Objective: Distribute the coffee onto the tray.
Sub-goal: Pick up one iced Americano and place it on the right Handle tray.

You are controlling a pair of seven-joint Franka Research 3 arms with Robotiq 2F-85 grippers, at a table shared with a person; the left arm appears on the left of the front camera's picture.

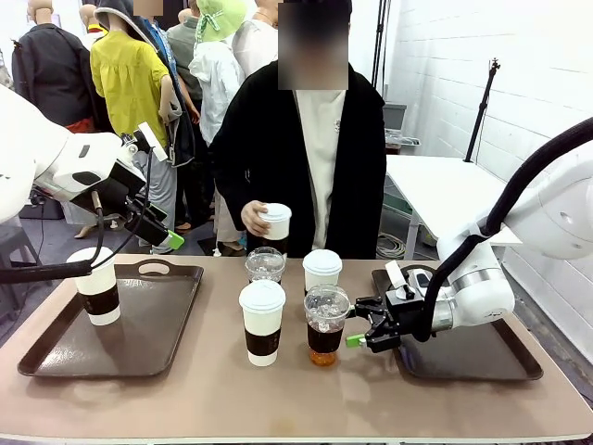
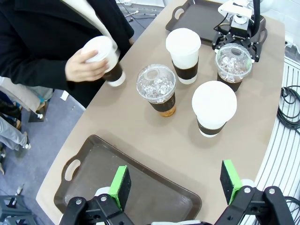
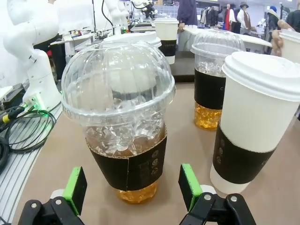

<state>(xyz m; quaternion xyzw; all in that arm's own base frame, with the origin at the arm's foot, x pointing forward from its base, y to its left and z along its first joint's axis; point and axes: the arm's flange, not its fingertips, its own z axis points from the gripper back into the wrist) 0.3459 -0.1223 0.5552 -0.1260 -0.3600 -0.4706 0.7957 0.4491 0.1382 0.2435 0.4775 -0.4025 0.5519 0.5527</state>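
Four coffee cups stand mid-table: two white paper cups with brown sleeves [image 1: 262, 322] [image 1: 321, 271] and two dome-lidded iced coffees [image 1: 325, 324] [image 1: 266, 264]. A fifth, paper cup [image 1: 97, 287] stands on the left brown tray [image 1: 148, 348]. My right gripper [image 1: 357, 322] is open, low at the near iced coffee [image 3: 122, 117], its green pads [image 3: 76, 190] on either side of the cup's base without touching. My left gripper [image 1: 167, 236] hangs open and empty above the left tray [image 2: 93, 164]. The person's hand holds a small paper cup [image 1: 275, 221] above the table's far edge.
A second brown tray [image 1: 463, 357] lies at the right, under my right arm. The paper cup [image 3: 255, 122] stands close beside the iced coffee at my right gripper. Bare table runs along the front edge. People stand beyond the far side.
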